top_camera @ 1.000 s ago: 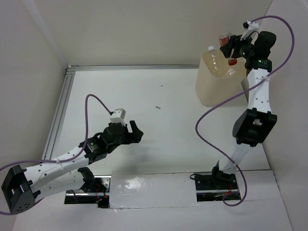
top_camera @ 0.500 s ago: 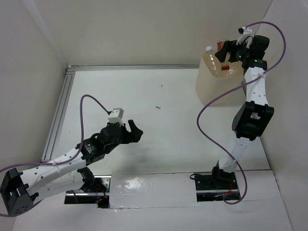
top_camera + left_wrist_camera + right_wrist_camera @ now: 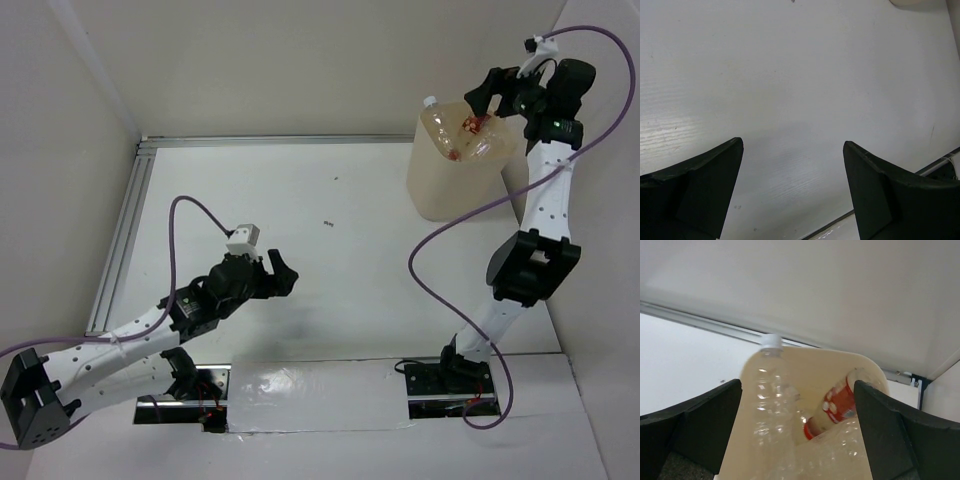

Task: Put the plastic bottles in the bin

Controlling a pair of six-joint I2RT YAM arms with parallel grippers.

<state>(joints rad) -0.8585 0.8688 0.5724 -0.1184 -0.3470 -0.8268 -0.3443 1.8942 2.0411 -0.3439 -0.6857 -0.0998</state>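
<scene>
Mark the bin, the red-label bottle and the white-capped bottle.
bin (image 3: 440, 188): top external view, outer wall.
red-label bottle (image 3: 837, 403): right wrist view, red label.
white-capped bottle (image 3: 771, 394): right wrist view, clear body.

The tall cream-beige plastic bin (image 3: 812, 367) is running off the bottom edge, hiding the clear crinkled bottles' (image 3: 771, 390) bases.

Looks like a robotics lab test cell, not anyone's home or shop. There's a plain white table (image 3: 330, 260) boxed in by blank beige panels (image 3: 300, 60), with aluminium rail (image 3: 120, 240) framing the left and far edges. Two white-and-black arms are fixed down by their bases (image 3: 455, 372) at the near edge, with purple cables (image 3: 410, 262) looping off them. The only props are a cream bin (image 3: 440, 190) and the plastic bottles inside it, in the far corner.
</scene>
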